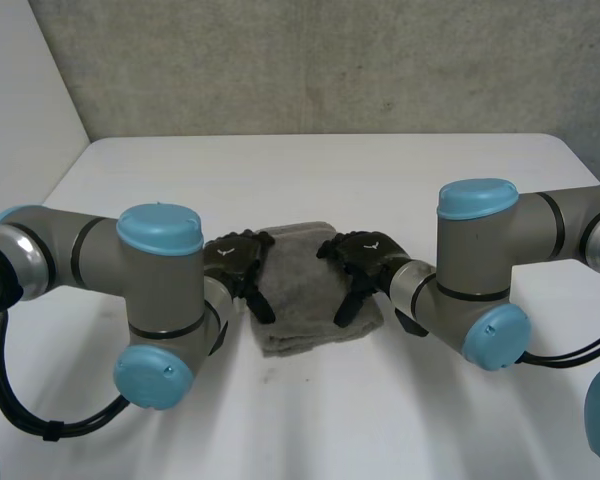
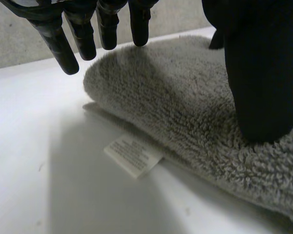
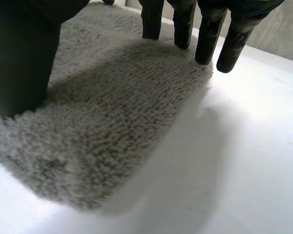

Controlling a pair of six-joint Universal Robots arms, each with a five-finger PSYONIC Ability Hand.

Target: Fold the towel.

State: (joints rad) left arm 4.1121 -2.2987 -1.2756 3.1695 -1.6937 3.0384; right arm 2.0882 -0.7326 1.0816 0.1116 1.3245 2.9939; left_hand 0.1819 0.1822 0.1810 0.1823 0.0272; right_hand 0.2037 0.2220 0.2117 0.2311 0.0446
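Up front, two arms (image 1: 160,290) bent inward. Beyond, folded towel (image 1: 305,290) flat on table (image 1: 320,170), left hand (image 1: 238,258) on its left edge, right hand (image 1: 365,255) on its right, both with fingers (image 2: 139,24) straight, thumbs (image 2: 263,87) pressing down, clamping nothing.

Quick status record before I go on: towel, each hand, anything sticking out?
towel: grey, folded, flat on the table
left hand: at the towel's left edge, fingers straight, thumb resting on the pile
right hand: at the towel's right edge, fingers straight, thumb on the pile
tag: white, sticking out from under the towel beside the left hand
grip: neither hand pinches the cloth
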